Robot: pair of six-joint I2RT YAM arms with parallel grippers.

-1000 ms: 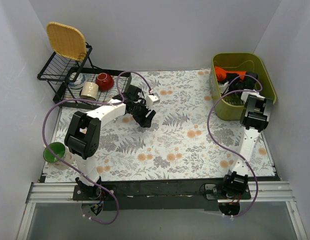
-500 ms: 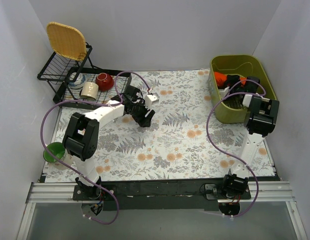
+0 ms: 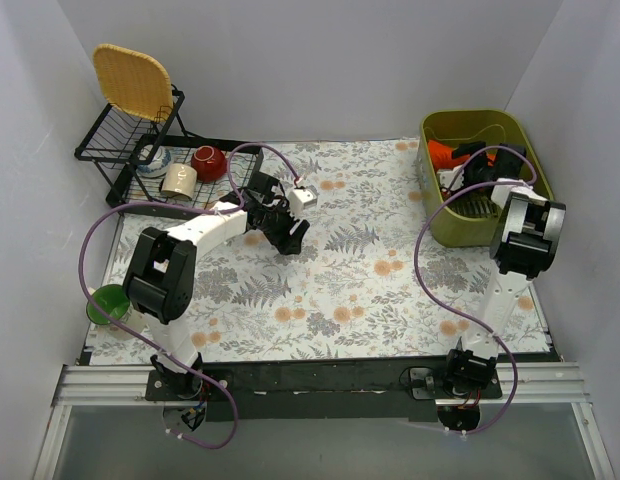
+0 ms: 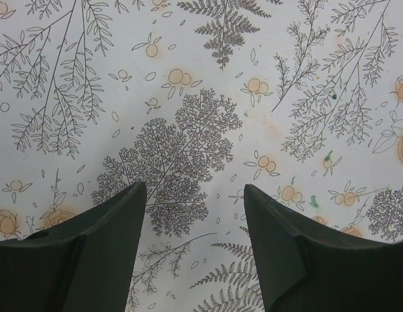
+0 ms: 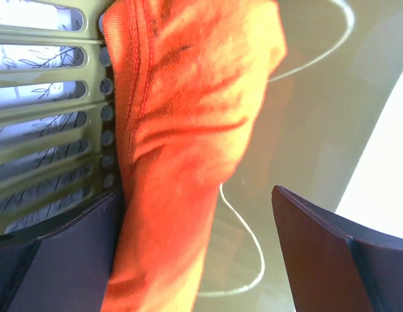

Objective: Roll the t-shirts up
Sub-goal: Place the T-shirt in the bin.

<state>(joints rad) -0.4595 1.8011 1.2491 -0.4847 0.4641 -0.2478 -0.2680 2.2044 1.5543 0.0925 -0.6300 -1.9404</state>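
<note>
The bright orange-red t-shirt (image 3: 442, 152) lies bunched in the far left corner of the olive-green basket (image 3: 530, 150) at the back right. In the right wrist view the t-shirt (image 5: 188, 117) lies on the basket's slotted floor. My right gripper (image 3: 477, 168) is inside the basket. The right gripper (image 5: 196, 194) is open wide, the cloth resting against its left finger (image 5: 65, 253) and well apart from the other one. My left gripper (image 3: 290, 235) hovers over the floral cloth left of centre. In its own view the left gripper (image 4: 194, 187) is open with nothing between its fingers.
A black wire rack (image 3: 140, 190) at the back left holds a red-brown bowl (image 3: 209, 161), a cream mug (image 3: 178, 179) and a woven plate (image 3: 133, 80). A green cup (image 3: 110, 303) stands at the front left. A white cord (image 5: 247, 240) hangs along the basket's back wall. White walls close in both sides.
My right gripper has opened wide inside the basket and its arm has shifted right and back. The basket has turned slightly. The left arm has hardly moved.
</note>
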